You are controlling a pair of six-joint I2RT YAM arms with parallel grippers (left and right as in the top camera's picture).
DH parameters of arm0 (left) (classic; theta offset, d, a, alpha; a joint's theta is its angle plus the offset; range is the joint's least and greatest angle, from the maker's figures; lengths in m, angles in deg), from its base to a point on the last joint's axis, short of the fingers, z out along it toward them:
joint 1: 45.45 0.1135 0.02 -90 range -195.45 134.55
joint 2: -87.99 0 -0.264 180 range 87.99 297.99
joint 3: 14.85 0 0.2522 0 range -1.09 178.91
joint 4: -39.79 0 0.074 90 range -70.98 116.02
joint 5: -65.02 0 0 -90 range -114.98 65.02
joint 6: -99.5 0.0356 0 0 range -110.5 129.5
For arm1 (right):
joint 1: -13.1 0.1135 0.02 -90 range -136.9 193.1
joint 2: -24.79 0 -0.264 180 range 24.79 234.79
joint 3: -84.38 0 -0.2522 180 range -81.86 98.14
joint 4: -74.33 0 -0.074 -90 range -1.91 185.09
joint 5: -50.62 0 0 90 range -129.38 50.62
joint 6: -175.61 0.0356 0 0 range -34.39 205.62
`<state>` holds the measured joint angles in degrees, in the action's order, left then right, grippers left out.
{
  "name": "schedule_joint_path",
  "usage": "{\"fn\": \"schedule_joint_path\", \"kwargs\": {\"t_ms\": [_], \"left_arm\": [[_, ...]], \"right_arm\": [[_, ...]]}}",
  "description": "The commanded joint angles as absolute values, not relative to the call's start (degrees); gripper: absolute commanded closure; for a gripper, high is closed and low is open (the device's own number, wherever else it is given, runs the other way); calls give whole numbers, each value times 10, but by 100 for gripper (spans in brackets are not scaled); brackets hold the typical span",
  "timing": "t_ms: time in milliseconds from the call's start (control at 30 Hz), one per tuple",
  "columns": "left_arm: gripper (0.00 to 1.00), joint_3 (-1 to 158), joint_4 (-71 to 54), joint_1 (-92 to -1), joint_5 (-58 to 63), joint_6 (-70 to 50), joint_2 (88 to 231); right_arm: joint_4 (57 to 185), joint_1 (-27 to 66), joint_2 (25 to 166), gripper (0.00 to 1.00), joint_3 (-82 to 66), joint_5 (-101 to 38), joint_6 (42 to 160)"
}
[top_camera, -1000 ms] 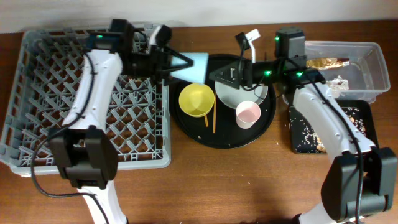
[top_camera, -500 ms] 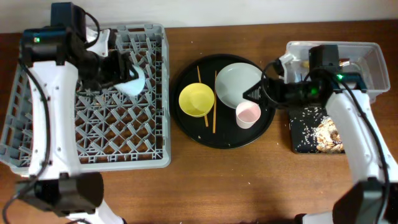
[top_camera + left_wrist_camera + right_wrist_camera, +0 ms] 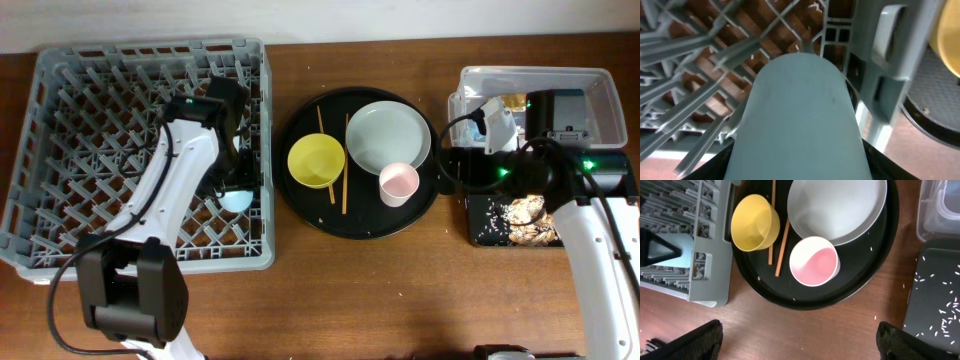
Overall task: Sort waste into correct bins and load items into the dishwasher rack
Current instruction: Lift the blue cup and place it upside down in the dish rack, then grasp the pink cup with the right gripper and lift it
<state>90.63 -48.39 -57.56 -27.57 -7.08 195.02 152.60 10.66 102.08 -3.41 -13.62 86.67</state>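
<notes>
Left hand: our left gripper (image 3: 236, 186) is closed around the blue cup (image 3: 800, 115), held low among the pegs, we judge so that the cup can settle between them. We cannot tell which way its mouth faces.
Dishwasher rack: in the dishwasher rack (image 3: 140, 262), the cup is just inside the right wall, the side closest to the dishes.
Round black tray: our round black tray (image 3: 360, 215) carries the yellow bowl (image 3: 316, 160), plate (image 3: 388, 135), pink cup (image 3: 398, 183) and two chopsticks (image 3: 345, 185), none loaded yet.
Right hand: our right gripper (image 3: 800, 342) hangs at that tray's right edge near the pink cup with its jaws spread wide and empty. We read this as ready for a pick.
Bins: we see the clear tub (image 3: 600, 90) and shallow black tray (image 3: 480, 215) farthest right. Food scraps (image 3: 527, 212) and rice lie in the black one.
</notes>
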Motion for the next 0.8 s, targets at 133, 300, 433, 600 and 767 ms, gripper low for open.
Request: {"fn": "schedule_joint_path", "kwargs": {"t_ms": [133, 300, 433, 600, 767], "left_arm": [[30, 851, -440, -578, -278, -78, 1948], [1, 892, -472, -578, -276, -78, 1948], [1, 1006, -527, -579, -270, -78, 1947], [1, 1110, -517, -628, -180, -61, 1945], [1, 1107, -460, -699, -163, -61, 1958]], "right_arm": [[1536, 104, 1016, 2, -33, -144, 861], [1541, 104, 1016, 1, -33, -144, 861], [1543, 104, 1016, 2, -33, -144, 861], [1539, 104, 1016, 2, -25, -146, 872], [1533, 61, 1016, 2, 3, -148, 940]]}}
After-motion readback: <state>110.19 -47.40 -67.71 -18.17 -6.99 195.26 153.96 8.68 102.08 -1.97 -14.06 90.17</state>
